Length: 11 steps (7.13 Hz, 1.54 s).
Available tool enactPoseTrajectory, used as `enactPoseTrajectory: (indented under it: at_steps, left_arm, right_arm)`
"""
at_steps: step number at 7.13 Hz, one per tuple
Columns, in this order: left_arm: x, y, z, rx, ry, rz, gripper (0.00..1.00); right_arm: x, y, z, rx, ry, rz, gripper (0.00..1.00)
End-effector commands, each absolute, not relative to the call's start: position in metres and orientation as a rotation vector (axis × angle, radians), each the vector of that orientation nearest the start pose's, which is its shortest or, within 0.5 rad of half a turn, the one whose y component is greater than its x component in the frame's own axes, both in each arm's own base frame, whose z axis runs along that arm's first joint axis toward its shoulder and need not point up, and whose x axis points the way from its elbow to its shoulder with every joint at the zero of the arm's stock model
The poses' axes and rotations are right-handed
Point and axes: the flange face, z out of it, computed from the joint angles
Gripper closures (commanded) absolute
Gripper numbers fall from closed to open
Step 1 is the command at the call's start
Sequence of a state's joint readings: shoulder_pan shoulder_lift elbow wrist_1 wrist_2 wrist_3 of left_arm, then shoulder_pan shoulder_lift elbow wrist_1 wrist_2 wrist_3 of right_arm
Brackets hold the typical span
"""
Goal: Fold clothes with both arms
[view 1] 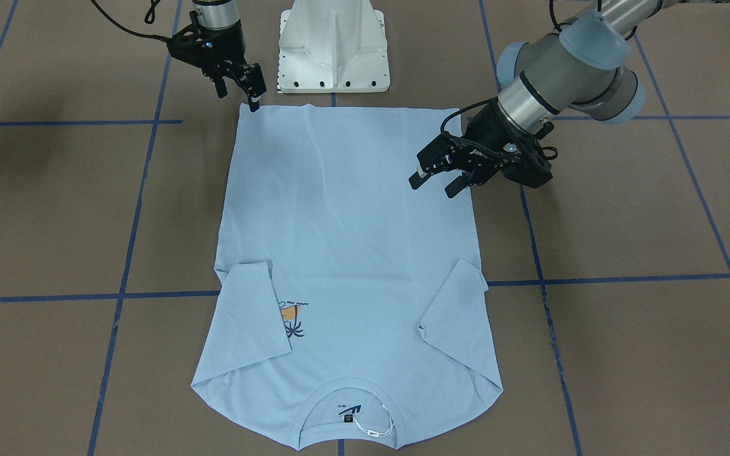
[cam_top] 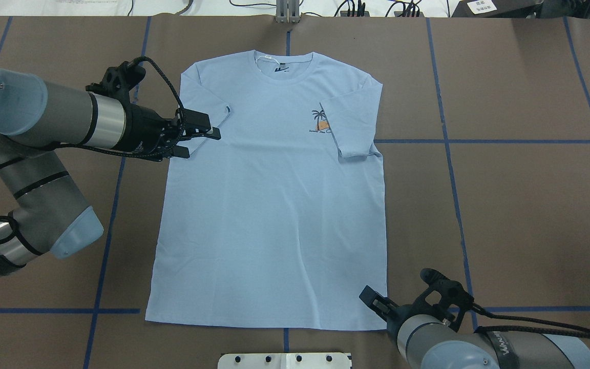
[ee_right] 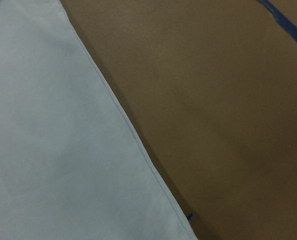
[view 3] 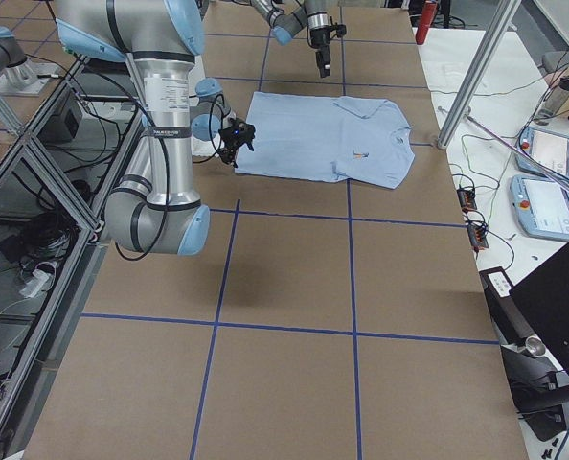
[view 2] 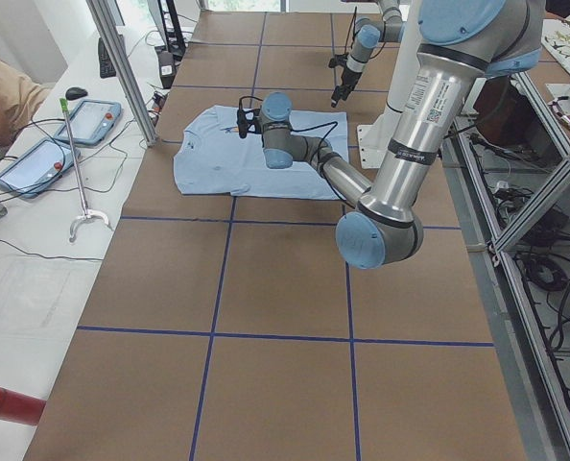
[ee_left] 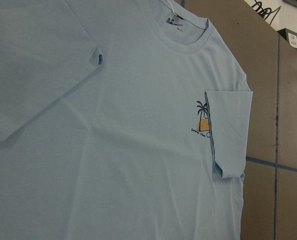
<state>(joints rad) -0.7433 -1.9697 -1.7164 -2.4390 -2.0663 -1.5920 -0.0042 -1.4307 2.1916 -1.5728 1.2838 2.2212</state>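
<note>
T-shirt [view 1: 352, 209] lies flat, sleeves folded in; left hand [view 1: 433, 186] and right hand [view 1: 237, 101] spread.

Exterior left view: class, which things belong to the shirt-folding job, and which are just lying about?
Job: T-shirt; left gripper; right gripper.
Lying about: two tablets; metal rod; red cylinder; computer mouse.

One light blue short-sleeved T-shirt [view 1: 352, 209]. Flanking it, two silver-grey jointed arms: left arm [view 1: 568, 69], right arm [view 1: 216, 12]. Two black hands: left hand [view 1: 431, 185], right hand [view 1: 237, 96].
</note>
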Motion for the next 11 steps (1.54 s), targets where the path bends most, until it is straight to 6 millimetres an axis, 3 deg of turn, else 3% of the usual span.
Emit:
enactPoseTrajectory:
  at_steps: [1,6,9,11]
  left_arm:
    - [0.385,-0.471,0.266,0.100,1.436,-0.288,0.05]
    - [0.385,-0.471,0.274,0.095,1.423,-0.293,0.05]
    - [0.387,-0.471,0.275,0.092,1.420,-0.293,0.05]
    - [0.387,-0.471,0.275,0.092,1.420,-0.293,0.05]
  right_arm:
    - [-0.488,-0.133,0.320,0.030,-0.772,0.731,0.02]
    - [-0.504,-0.124,0.333,0.024,-0.741,0.720,0.11]
    - [-0.523,-0.127,0.343,0.043,-0.719,0.718,0.24]
    - [-0.525,-0.130,0.331,0.036,-0.740,0.727,0.38]
